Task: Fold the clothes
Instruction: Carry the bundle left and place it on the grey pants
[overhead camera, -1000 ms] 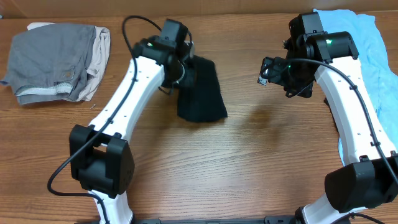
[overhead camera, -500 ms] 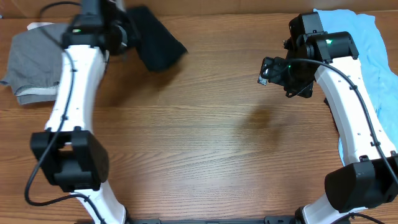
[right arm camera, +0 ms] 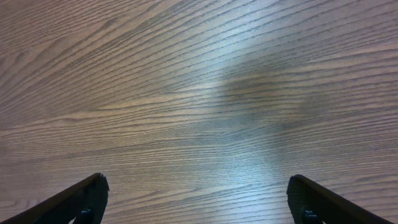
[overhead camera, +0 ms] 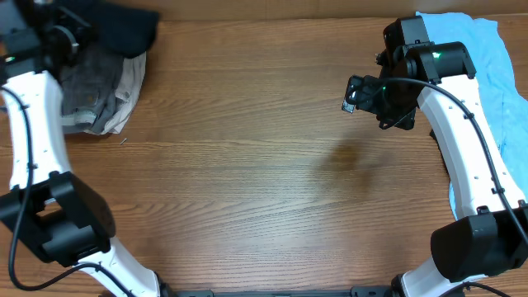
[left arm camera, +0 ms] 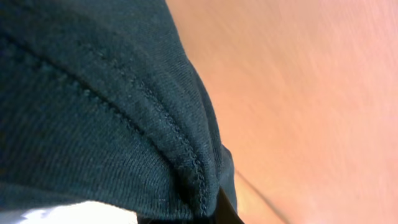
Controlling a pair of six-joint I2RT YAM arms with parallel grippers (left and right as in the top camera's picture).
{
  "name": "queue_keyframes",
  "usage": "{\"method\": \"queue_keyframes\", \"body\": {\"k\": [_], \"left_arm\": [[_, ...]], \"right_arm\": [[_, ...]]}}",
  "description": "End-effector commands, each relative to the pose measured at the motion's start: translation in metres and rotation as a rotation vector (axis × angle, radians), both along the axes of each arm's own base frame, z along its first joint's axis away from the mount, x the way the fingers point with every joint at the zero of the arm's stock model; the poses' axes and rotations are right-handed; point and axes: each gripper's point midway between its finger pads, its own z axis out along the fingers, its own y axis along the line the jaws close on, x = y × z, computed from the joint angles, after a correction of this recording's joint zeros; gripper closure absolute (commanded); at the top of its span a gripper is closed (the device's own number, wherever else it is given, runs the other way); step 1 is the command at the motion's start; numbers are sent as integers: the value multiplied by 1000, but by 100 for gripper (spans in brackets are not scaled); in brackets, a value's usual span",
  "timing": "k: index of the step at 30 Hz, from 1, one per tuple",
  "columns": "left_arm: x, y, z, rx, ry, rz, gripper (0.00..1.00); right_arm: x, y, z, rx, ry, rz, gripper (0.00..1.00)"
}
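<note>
The black T-shirt hangs bunched at the far left corner, over the edge of a grey and beige pile of clothes. My left gripper is shut on it. In the left wrist view the black T-shirt with its stitched hem fills the frame's left and hides the fingers. My right gripper hovers open over bare wood at the right, nothing between its fingers. A light-blue tee lies under and behind the right arm.
The wooden table spans the view. The grey and beige pile lies at the far left edge, the light-blue tee along the right edge. Both arm bases stand at the near edge.
My left arm has swung left, carrying the black T-shirt from the table's middle to above the grey pile. The right arm has not moved.
</note>
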Motion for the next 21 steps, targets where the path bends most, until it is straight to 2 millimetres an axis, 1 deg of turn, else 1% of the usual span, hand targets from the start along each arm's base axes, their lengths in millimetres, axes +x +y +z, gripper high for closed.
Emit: {"method": "queue_keyframes", "body": {"k": [1, 3, 5, 7, 10, 13, 18, 20, 21], "left_arm": [[-6, 39, 20, 19, -37, 128, 96], [-8, 55, 19, 41, -37, 175, 96], [-8, 67, 19, 63, -41, 215, 96], [-6, 75, 19, 82, -53, 239, 96], [2, 79, 13, 88, -67, 242, 96], [11, 84, 1, 86, -69, 244, 96], [25, 93, -28, 36, -67, 260, 96], [25, 91, -41, 18, -34, 247, 95], [20, 91, -52, 14, 7, 248, 93]], "right_arm": [[3, -1, 7, 3, -25, -7, 5], [3, 0, 7, 5, -25, -7, 5], [3, 0, 8, 8, -25, -7, 5], [3, 1, 8, 15, -26, -5, 5], [3, 1, 8, 17, -24, -13, 5], [3, 2, 8, 20, -22, -27, 5], [3, 2, 8, 24, -21, -29, 5], [3, 2, 8, 24, -21, -29, 5], [3, 2, 8, 24, -21, -29, 5]]}}
